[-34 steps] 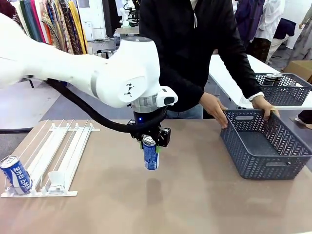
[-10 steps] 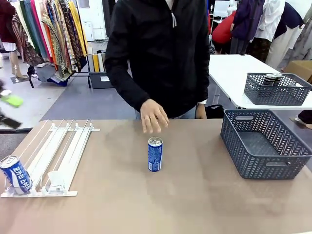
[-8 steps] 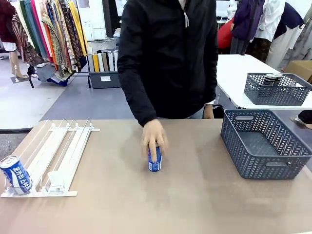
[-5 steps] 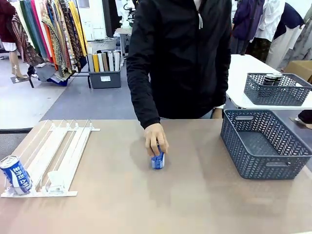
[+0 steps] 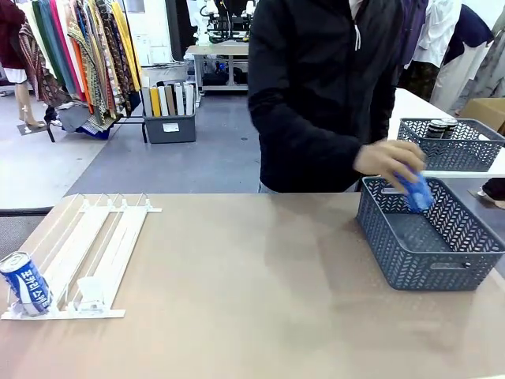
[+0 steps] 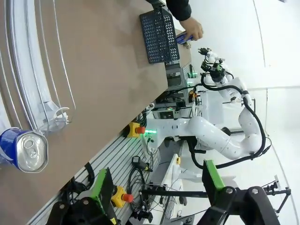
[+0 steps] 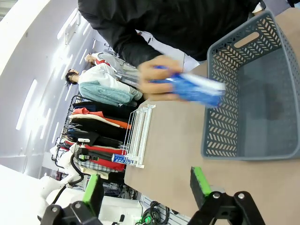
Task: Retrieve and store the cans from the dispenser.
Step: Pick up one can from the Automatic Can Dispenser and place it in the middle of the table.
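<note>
Person's hand (image 5: 384, 160) holds a blue can (image 5: 415, 193), tilted, above the basket (image 5: 410, 260) at the table's right side. This can is blurred, so its print is not readable. In the R wrist view the can lies sideways in the fingers, just over the basket's rim.

A 2nd can (image 5: 26, 283), also blue, sits at the low front end of the dispenser (image 5: 95, 245), at its left corner, leaning back. It has white Korean lettering down the side, but I cannot read it w/ certainty. The L wrist view shows its silver top w/ the pull tab, just beside a clear front stop.

L gripper (image 6: 157, 187): green pads spread wide, nothing between them; the 2nd can is near it, not touching. R gripper (image 7: 145, 187): also spread and empty, well above table height, well apart from the basket.

Far basket (image 5: 442, 154) stands on a white table behind, w/ dark cans (image 5: 442, 125) inside; their labels are too small to read.
</note>
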Motion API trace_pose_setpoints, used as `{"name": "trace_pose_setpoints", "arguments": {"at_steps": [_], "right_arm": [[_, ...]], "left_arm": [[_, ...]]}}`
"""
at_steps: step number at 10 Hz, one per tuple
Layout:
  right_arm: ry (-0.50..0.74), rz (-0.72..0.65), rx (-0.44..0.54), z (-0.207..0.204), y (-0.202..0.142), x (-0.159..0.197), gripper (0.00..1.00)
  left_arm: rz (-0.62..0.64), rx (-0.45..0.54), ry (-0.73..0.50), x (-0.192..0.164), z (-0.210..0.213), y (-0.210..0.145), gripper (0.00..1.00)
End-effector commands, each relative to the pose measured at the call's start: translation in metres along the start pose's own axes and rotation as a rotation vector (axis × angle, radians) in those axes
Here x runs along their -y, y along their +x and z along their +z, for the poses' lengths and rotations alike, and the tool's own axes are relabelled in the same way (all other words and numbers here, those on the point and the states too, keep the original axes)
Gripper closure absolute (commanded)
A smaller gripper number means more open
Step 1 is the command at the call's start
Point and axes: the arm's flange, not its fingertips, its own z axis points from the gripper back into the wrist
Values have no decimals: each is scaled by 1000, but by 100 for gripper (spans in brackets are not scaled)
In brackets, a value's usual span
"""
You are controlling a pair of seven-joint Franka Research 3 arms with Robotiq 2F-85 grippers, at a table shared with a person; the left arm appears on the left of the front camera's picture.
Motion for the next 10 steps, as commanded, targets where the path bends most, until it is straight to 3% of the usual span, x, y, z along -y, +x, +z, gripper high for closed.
{"name": "trace_pose_setpoints", "arguments": {"at_steps": [1, 10], "right_arm": [[12, 5, 0, 1, 0, -2, 0], [12, 5, 0, 1, 0, -2, 0]], "left_arm": [[-2, 5, -14, 2, 4, -1, 0], [1, 3, 0, 0, 1, -1, 0]]}}
